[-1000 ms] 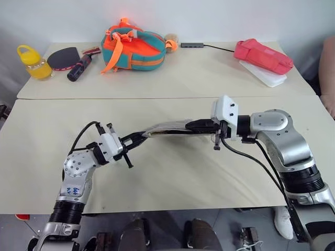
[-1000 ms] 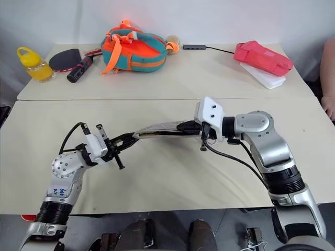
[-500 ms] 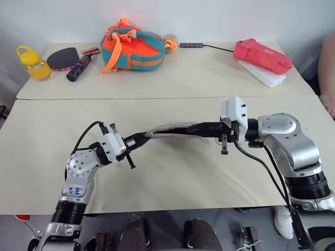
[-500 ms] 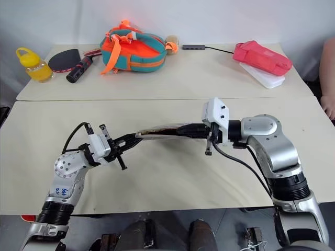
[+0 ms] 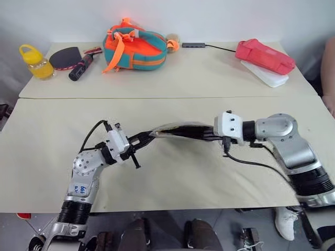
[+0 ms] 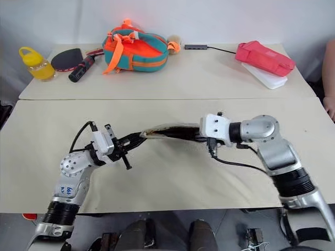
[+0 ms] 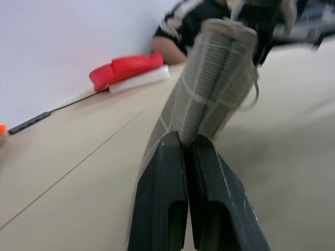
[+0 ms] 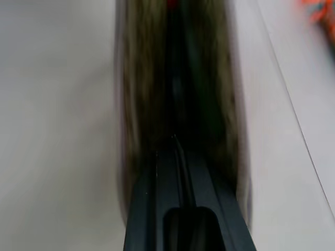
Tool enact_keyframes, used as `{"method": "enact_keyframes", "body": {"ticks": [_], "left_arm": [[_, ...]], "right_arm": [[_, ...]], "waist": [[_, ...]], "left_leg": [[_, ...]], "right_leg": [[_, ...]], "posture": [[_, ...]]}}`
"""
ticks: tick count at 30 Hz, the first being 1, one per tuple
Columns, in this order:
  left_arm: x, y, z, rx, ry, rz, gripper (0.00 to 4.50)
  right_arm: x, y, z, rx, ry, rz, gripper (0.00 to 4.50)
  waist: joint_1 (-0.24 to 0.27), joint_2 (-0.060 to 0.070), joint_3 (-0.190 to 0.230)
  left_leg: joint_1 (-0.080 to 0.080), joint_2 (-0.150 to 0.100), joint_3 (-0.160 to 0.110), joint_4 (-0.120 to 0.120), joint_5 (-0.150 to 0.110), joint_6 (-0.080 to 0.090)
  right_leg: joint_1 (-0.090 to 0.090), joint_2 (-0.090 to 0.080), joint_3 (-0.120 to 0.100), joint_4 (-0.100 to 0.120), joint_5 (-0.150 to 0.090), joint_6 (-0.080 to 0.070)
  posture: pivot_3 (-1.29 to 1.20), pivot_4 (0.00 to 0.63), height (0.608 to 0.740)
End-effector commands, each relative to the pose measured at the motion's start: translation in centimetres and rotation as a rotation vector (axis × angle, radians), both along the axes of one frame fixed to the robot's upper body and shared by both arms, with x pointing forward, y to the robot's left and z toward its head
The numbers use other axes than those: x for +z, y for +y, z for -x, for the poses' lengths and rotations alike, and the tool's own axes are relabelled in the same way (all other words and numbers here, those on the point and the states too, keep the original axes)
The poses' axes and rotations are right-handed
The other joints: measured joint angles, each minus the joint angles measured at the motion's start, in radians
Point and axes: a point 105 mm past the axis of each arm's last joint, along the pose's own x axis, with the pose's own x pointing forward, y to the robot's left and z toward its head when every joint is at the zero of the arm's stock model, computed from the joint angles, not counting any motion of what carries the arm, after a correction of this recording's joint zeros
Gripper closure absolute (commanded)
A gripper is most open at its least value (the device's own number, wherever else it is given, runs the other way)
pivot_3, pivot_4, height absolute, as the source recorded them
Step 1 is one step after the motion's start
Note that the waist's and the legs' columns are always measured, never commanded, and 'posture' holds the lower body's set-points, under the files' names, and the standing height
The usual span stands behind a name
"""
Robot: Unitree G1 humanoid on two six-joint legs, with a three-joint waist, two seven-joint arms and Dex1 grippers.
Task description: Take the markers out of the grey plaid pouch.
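On the far left of the back table [image 5: 209, 78] sits a yellow bottle [image 5: 34, 61]. Next to it lies a ping-pong paddle [image 5: 65, 57], with a black-and-red cylinder [image 5: 80, 68] touching its edge. Further along is an orange-teal bag [image 5: 137, 48]. A thin dark bar with a cord [image 5: 194, 45] lies past the bag.

On the near table, the left gripper [image 5: 148, 136] points toward the middle. Its jaws are pressed together and pinch the left end of the grey plaid pouch [image 5: 180, 129]. In the left wrist view the two black fingers [image 7: 162, 198] squeeze the pouch's edge, and a metal ring [image 7: 255, 91] hangs by the pouch's far end.

The pouch is held up in the air over the middle of the near table, by the left gripper alone. It bows up a little. Its top is open a slit, dark inside. The markers cannot be made out in it.

The right gripper [image 5: 209, 135] points back toward the left one. Its jaws are pressed together too, reaching into the open mouth of the pouch.

At the far right of the back table a pink-red pouch [image 5: 264, 56] lies on a white box [image 5: 267, 75]. A person's arm [image 5: 330, 68] shows at the right edge.
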Motion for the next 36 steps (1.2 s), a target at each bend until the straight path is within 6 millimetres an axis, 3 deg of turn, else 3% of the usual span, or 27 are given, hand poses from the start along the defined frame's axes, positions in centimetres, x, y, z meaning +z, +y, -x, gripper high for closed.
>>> {"method": "enact_keyframes", "body": {"ticks": [1, 5, 11, 18, 21, 31, 36], "left_arm": [[2.0, -2.6, 1.1, -0.109, 0.021, 0.125, 4.5], [1.9, -4.0, 1.4, -0.146, 0.104, 0.201, 4.5], [-1.4, -4.0, 1.6, -0.136, 0.278, 0.19, 4.5], [-2.2, -3.8, 1.4, -0.113, 0.342, 0.197, 4.5], [-2.1, -3.6, 1.1, -0.101, 0.359, 0.217, 4.5], [-2.7, -3.6, 1.2, -0.095, 0.359, 0.178, 4.5], [-2.8, -3.7, 1.2, -0.097, 0.362, 0.178, 4.5]], "right_arm": [[2.6, -0.2, 1.5, 0.052, 0.001, 0.053, 4.45], [4.0, 0.1, 2.2, 0.055, 0.012, 0.084, 4.45], [2.0, 0.7, 2.5, 0.025, 0.092, 0.138, 4.45], [-0.4, 0.9, 1.1, -0.011, 0.095, 0.199, 4.45], [-0.6, 0.9, 0.9, -0.017, 0.104, 0.197, 3.92], [-0.6, 1.2, 0.6, -0.008, 0.055, 0.182, 0.54], [-0.4, 1.1, 0.7, 0.0, 0.041, 0.192, 0.54]], "waist": [[0.0, 0.0, 0.0], [-0.006, 0.0, 0.0], [-0.001, 0.0, 0.0], [-0.001, 0.0, 0.0], [-0.001, 0.0, 0.0], [-0.001, 0.0, 0.0], [-0.001, 0.0, 0.0]], "left_leg": [[0.0, 0.0, 0.0, 0.0, 0.0, 0.0], [0.0, 0.001, -0.001, 0.0, 0.0, 0.0], [0.001, 0.0, -0.001, 0.0, 0.0, 0.0], [0.001, 0.0, -0.001, 0.001, 0.0, 0.0], [0.001, 0.0, -0.001, 0.001, 0.0, 0.0], [0.001, 0.0, -0.001, 0.001, 0.0, 0.0], [0.001, 0.0, -0.001, 0.001, 0.0, 0.0]], "right_leg": [[0.0, 0.0, 0.0, 0.0, 0.0, 0.0], [0.0, 0.001, 0.0, 0.0, 0.0, 0.0], [0.001, 0.0, 0.0, 0.0, 0.0, 0.0], [0.001, 0.0, 0.0, 0.0, 0.0, 0.0], [0.001, 0.0, 0.0, 0.0, 0.0, 0.0], [0.001, 0.0, -0.001, 0.0, 0.0, 0.0], [0.001, 0.0, -0.001, 0.0, 0.0, 0.0]], "posture": [[0.0, 0.15, 0.74], [0.0, 0.15, 0.74], [0.0, 0.15, 0.74], [0.0, 0.15, 0.74], [0.0, 0.15, 0.74], [0.0, 0.15, 0.74], [0.0, 0.15, 0.74]]}}
